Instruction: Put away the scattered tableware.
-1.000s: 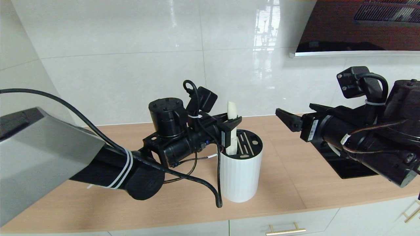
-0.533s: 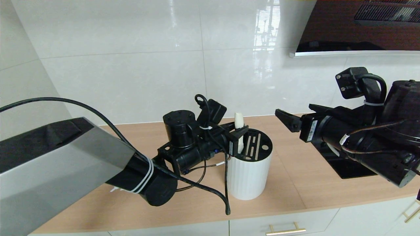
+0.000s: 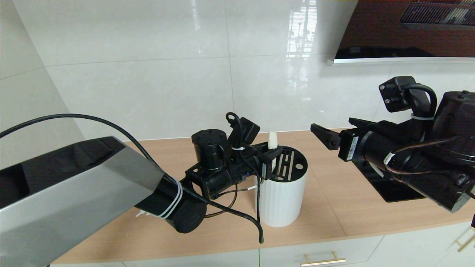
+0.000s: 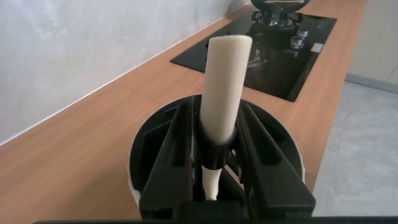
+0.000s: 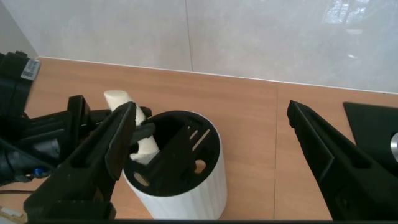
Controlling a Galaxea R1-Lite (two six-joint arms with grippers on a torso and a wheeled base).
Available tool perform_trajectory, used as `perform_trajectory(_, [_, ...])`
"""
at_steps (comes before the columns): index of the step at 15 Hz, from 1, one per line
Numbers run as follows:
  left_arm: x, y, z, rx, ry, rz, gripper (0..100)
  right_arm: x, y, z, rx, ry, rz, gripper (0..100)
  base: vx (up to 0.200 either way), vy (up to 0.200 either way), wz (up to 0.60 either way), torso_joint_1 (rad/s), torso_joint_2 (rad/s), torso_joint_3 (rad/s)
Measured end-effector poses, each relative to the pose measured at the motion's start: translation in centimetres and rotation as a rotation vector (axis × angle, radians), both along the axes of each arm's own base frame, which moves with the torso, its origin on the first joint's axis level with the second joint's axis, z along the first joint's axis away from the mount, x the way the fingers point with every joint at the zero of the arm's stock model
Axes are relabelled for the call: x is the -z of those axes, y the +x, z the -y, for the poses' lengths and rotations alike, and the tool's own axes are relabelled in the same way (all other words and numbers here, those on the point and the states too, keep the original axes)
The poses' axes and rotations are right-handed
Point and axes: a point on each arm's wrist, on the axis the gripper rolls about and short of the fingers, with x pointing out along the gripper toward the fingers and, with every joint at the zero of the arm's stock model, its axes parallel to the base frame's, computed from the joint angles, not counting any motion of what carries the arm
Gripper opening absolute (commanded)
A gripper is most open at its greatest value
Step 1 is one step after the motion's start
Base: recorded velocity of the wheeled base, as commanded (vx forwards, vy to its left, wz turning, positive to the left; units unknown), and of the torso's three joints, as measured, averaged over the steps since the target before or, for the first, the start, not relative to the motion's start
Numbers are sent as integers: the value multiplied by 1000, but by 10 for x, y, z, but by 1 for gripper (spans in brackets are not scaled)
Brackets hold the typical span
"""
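Note:
A white ribbed cylindrical holder (image 3: 282,200) with a black slotted top (image 4: 149,140) stands on the wooden counter. My left gripper (image 3: 272,158) is over its near-left rim, shut on a cream-handled utensil (image 3: 272,138) that stands upright in a slot. Its handle (image 4: 224,81) and black collar sit between the fingers (image 4: 177,143); the lower part is hidden inside. My right gripper (image 3: 334,129) hovers to the holder's right, above the counter, open and holding nothing. In the right wrist view the holder (image 5: 186,180) and the handle (image 5: 121,101) lie between its spread fingers (image 5: 118,143).
A black cooktop (image 3: 389,189) is set into the counter at the right, under my right arm, with burners (image 4: 280,12). A tiled wall (image 3: 148,74) backs the counter, whose front edge (image 3: 297,241) runs just before the holder. Bare counter lies left of the holder.
My left gripper has lowered the utensil deeper into the holder, so less handle sticks out. The holder has shifted a little to the right. The right arm has barely moved.

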Motion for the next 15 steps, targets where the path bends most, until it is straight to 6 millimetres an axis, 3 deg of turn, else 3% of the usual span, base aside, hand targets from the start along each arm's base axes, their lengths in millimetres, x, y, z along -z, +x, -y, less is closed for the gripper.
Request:
perform_trajectory(1, [0,1,0,-8,-1,1,100,0,0,0,0,0,0,100,0,0,0,0,0,0])
perform_trajectory(5, [-3,2,1,-18,-14,15,100,1,0,0,0,-2,-3,100,0,0,0,0,0,0])
perform_trajectory(8, [-17,1,-3,-38,-52,66,100,1,0,0,0,-3,-4,100,0,0,0,0,0,0])
perform_trajectory(12, [-53,-9,-19,-72,-105,136,100,2,-1,-1,-5,-4,-5,100,0,0,0,0,0,0])
perform_trajectory(15, [-99,-32,-45,-97,-161,211,100,-6,-9,1,-7,-27,34,100,0,0,0,0,0,0])
